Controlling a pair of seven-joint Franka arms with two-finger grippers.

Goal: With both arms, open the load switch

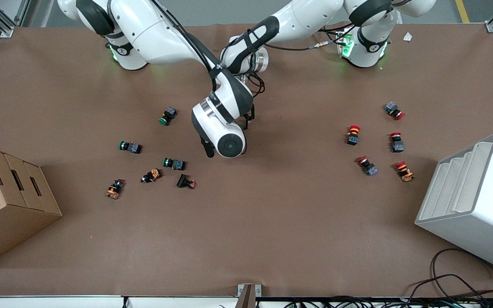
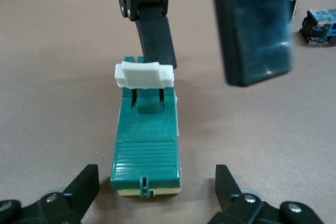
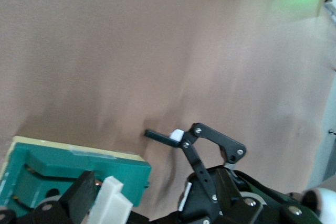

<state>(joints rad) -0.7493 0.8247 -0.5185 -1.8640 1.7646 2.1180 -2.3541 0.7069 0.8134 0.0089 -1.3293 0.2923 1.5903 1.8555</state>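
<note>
The load switch is a dark green oblong block that lies flat on the brown table near its middle. Its white lever stands up at one end. My left gripper is open. Its fingertips stand on either side of the end away from the lever, without touching it. My right gripper is open over the lever end. One of its fingers is right beside the lever; the other stands well apart. In the front view the right arm's hand hides the switch.
Green-capped push buttons lie scattered toward the right arm's end, red-capped ones toward the left arm's end. A cardboard box and a white stepped bin stand at the table's two ends. Cables lie by the front edge.
</note>
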